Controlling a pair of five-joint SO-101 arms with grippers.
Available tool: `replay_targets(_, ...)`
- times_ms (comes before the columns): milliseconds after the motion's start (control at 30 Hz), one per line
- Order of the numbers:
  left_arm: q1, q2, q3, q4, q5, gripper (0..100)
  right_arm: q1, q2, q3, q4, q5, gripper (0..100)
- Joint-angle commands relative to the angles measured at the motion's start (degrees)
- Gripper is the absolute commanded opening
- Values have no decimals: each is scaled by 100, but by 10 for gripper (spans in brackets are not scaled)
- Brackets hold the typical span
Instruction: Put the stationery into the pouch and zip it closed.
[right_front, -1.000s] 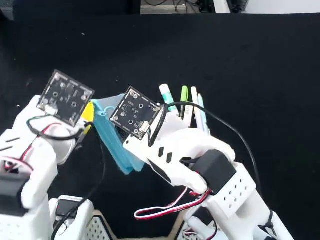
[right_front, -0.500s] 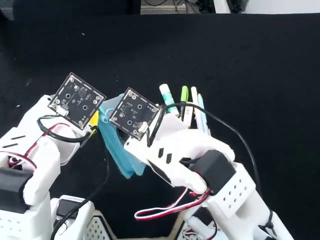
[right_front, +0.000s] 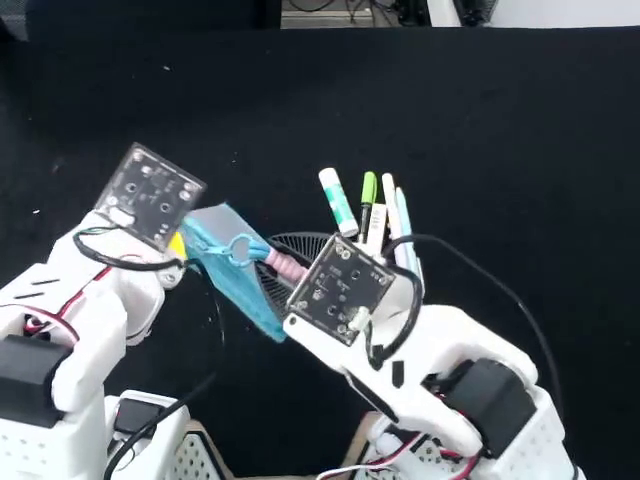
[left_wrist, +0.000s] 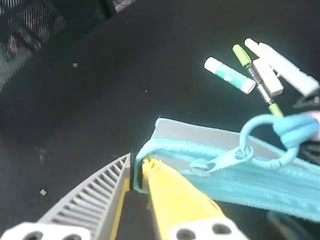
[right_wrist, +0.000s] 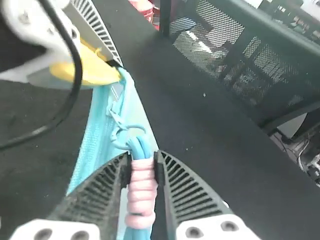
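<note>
Although covered by its board overhead, left gripper pinches pouch corner.

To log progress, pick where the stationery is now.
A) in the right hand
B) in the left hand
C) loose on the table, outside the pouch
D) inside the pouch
C: the stationery lies on the table, apart from the pouch; the right hand is shut on the pull cord and the left hand grips the pouch's corner.
</note>
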Motion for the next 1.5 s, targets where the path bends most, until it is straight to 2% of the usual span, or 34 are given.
replay_targets(0, 22, 26, -119, 141, 782, 30, 369, -163, 66, -35, -18, 11)
replay_targets(200, 13, 26, -242, 413, 1319, 30, 1495, -163, 101, -756, -18, 11)
replay_targets(300, 13, 88, -365, 440, 1319, 42, 1512, -163, 101, -782, -18, 11)
replay_targets(433, 13, 97, -453, 396, 1609, 157, 1512, -154, 110, -774, -18, 11)
replay_targets(500, 13, 97, -505, 404, 1714, 173, 1512, -154, 110, -774, -18, 11)
replay_targets(700, 22, 158, -708, 404, 1723, 168, 1512, 31, 127, -571, 299, 11)
replay_targets(967, 22, 1741, -989, 536, 1758, 166, 1512, 532, 110, -457, 299, 11)
replay_targets(1167, 13, 1890, -1640, 703, 1767, 162, 1521, 532, 119, -457, 308, 11)
replay_targets(1300, -180, 1758, -1341, 712, 2004, 17, 1530, 532, 92, -510, 308, 11)
replay_targets(1333, -295, 1688, -1191, 703, 2145, 44, 1530, 532, 92, -580, 308, 11)
replay_targets(1467, -769, 1371, -901, 501, 2505, 32, 1530, 611, 75, -1319, 290, 11)
